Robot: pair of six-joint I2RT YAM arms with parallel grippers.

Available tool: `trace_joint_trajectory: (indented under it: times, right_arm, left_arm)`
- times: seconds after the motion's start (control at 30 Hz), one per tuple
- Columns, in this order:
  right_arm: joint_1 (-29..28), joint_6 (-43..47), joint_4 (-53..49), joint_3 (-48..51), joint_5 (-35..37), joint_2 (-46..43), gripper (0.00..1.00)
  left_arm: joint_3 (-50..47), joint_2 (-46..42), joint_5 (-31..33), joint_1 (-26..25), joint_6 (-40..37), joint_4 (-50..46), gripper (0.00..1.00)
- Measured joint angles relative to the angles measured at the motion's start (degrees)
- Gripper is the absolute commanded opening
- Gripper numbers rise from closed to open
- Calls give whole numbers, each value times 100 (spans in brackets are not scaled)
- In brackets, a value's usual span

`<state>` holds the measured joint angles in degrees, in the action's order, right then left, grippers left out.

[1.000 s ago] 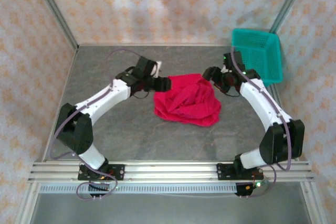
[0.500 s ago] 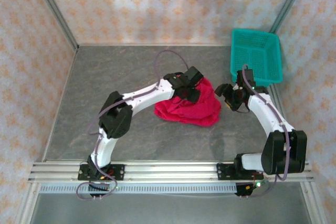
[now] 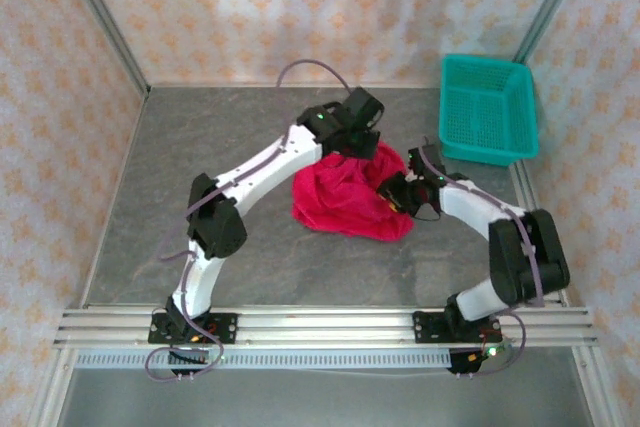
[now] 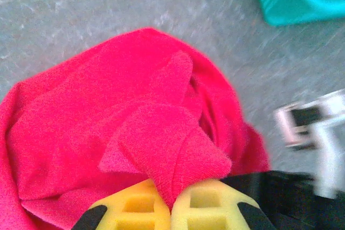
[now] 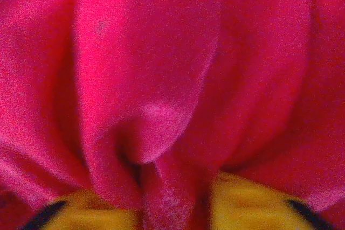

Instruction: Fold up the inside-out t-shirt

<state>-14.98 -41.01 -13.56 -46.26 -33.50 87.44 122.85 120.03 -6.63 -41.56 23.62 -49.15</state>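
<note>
We pinch a bunch of the t-shirt [image 3: 335, 204] w/ the left gripper [image 4: 172, 197] & right gripper [image 5: 175, 200], prob. to pull it flat.

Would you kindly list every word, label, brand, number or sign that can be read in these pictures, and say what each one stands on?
None: no word, number, brand or sign can be read in any view.
The red t-shirt shows plain cloth with no print, the teal basket carries no label, and the patterned walls bear ornaments, not letters.
</note>
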Motion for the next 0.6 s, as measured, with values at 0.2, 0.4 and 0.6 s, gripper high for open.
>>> trace_joint_trajectory:
  times: [0.2, 0.4, 0.6]
  right_arm:
    - [356, 216, -214, -24, 164, 59, 0]
    - [872, 730, -505, -4, 387, -1281, 0]
    - [461, 837, -726, 280, 520, -1246, 0]
  left_arm:
    - [-234, -876, -553, 1080, 439, 101, 0]
    - [-2951, -2684, -960, 2124, 1263, 1104, 0]
    - [-4524, -2594, -1095, 1646, 1711, 2164, 0]
